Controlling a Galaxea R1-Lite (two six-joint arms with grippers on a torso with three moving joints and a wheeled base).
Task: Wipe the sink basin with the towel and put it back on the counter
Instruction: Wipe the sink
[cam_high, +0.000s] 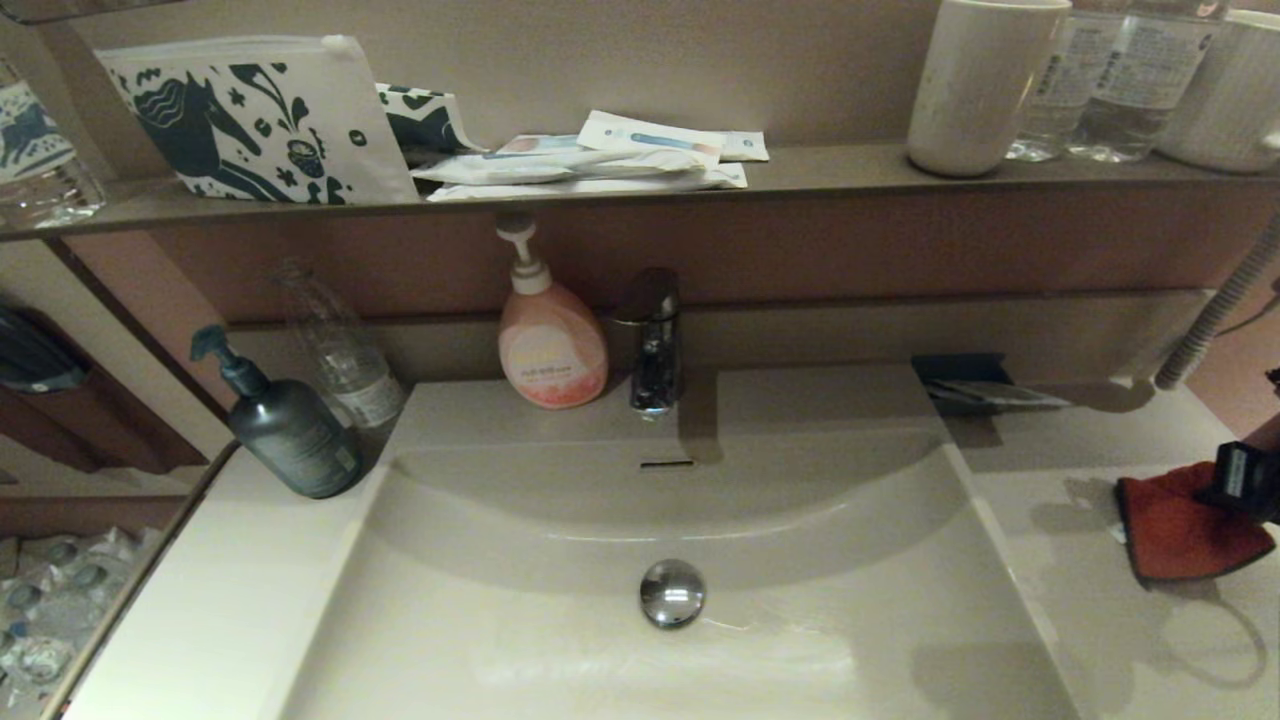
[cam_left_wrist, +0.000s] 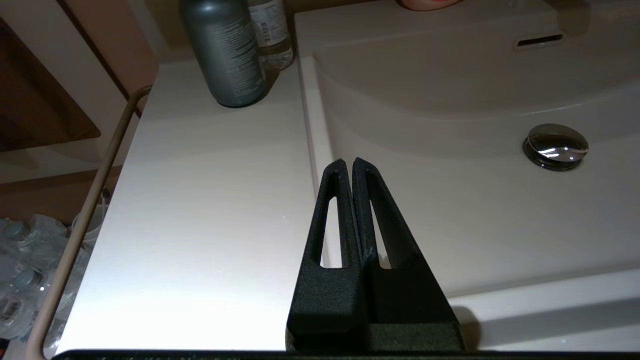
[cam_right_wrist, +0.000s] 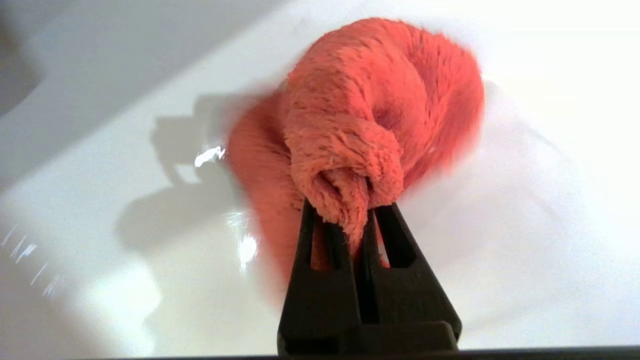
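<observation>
Counter: off-white vanity top, one piece with the basin, flat runs on both sides. Front of the left run bare in the left wrist view, a thin rail along its outer edge.

Sink basin: wide, glossy, curved back wall. Overflow slot in the back wall below the tap; round chrome drain plug at the middle of the floor.

Brown wall shelf above: patterned pouch at its left, flat white packets at the middle, a pale cup and clear bottles at its right.

Back ledge: pink pump bottle just beside the chrome faucet. Left rear of the counter: dark grey pump bottle, with a clear bottle close behind it. Dark flat packet at the right rear corner of the basin.

Towel: red-orange, dark edging, on the right run of the counter near the edge of the head view, well apart from the basin. Bunched into a hump in the right wrist view, lower part on the surface.

Right gripper: at the towel, fingers clenched on a fold of the terry, cloth pinched between the tips.

Left gripper: parked over the basin's left rim, fingers pressed together, nothing held.
</observation>
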